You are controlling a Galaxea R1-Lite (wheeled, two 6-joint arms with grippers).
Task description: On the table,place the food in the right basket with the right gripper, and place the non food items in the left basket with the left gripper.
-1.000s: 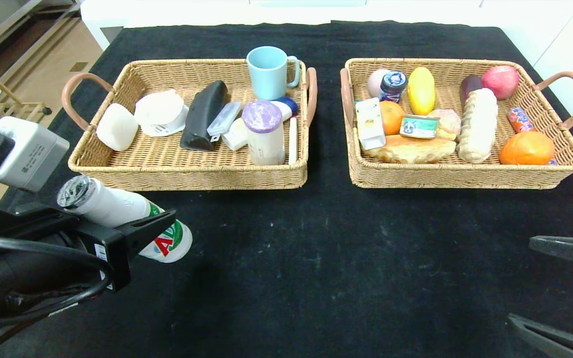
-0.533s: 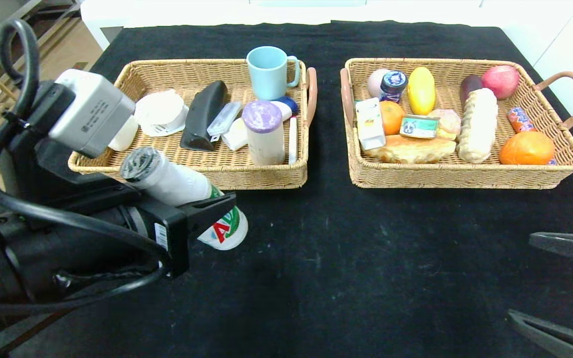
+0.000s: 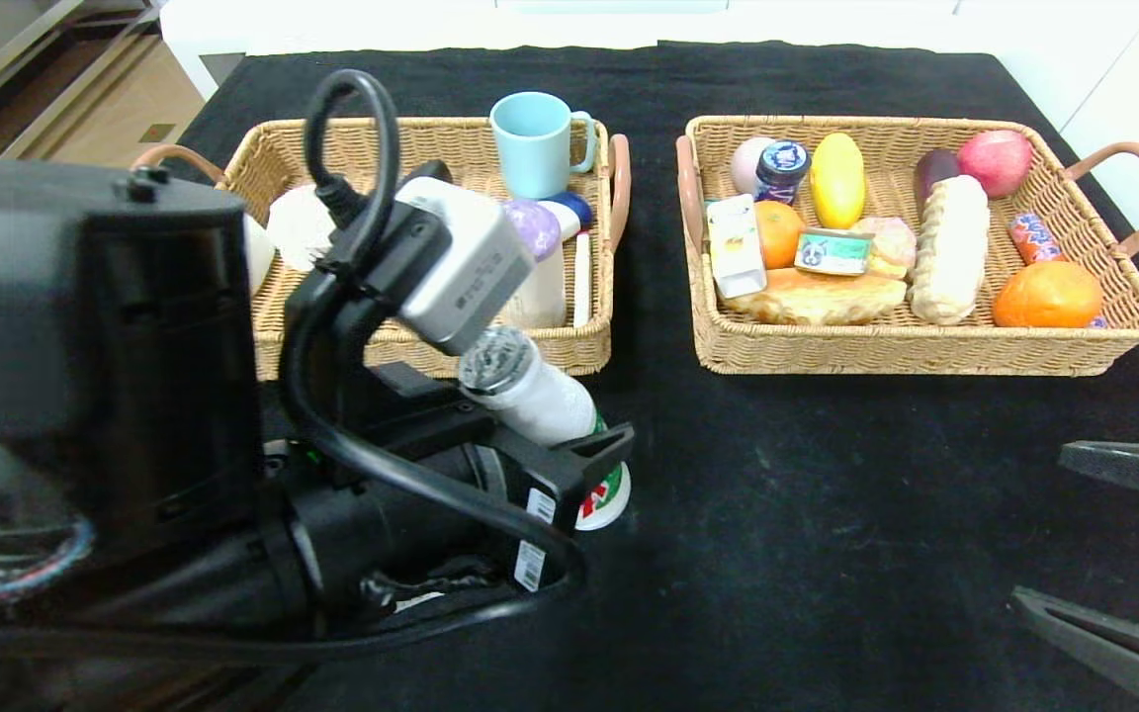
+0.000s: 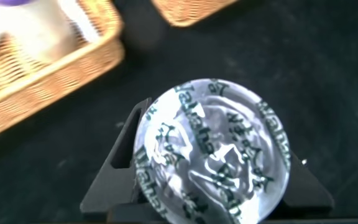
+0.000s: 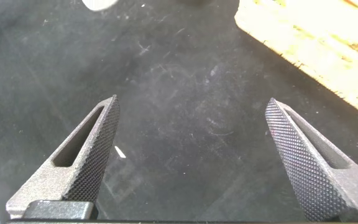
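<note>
Our left claw [image 3: 594,460] is clamped on the white foil-capped bottle [image 3: 540,400], holding it above the bench [image 3: 827,514] just in front of the left basket [image 3: 431,341]. It is food, so dropping it there would missort it; we judge a tilted grip could also let it slip. Its long axis leans, the foil cap pointing up toward the left basket, the base toward the bench's near edge. Our right claw [image 5: 194,155] hangs with fingers wide apart near the bench's near right corner.

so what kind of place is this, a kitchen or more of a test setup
Likely a lab sorting setup, not a kitchen: a table under black cloth, two wicker baskets, the left basket holding household items, the right basket food.
</note>
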